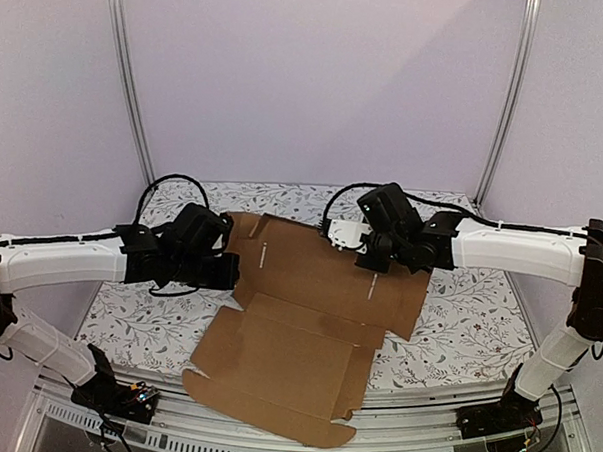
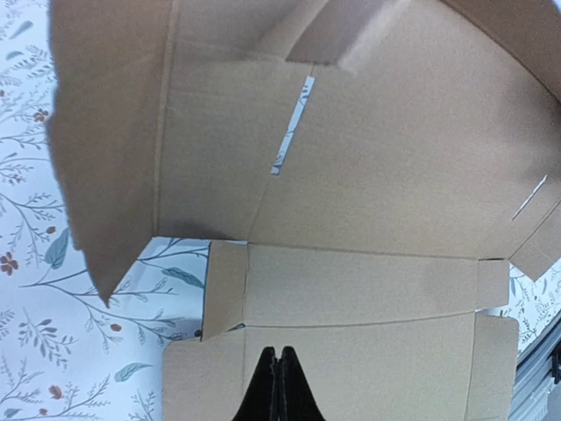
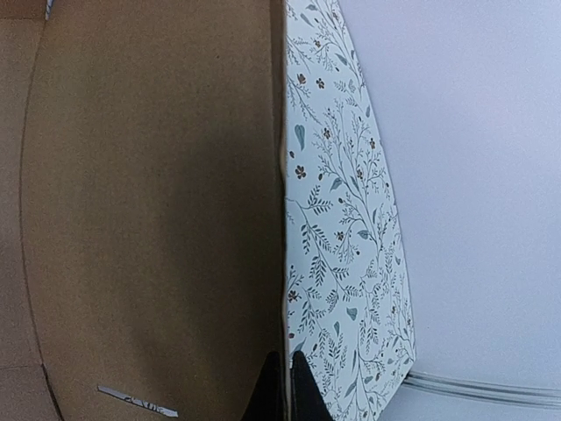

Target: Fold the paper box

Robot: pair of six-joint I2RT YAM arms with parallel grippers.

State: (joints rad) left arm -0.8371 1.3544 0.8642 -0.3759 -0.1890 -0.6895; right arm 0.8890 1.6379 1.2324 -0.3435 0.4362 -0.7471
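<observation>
Brown paper box (image 1: 309,286) lies unfolded, creased — left tool (image 2: 276,353), right tool (image 3: 285,358) both clenched.

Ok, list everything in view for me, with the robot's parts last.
paper box: one, brown, lying unfolded mid-table, its near flap overhanging the front edge
tablecloth: one, white with a grey floral print, covering the table
backdrop: one, pale lilac, behind and to the sides
metal uprights: two, silver, at the back corners
arms: two, white with black joints, reaching in from left and right
left hand: one, black, shut, over the box's left side
right hand: one, black, shut, at the box's far edge
</observation>
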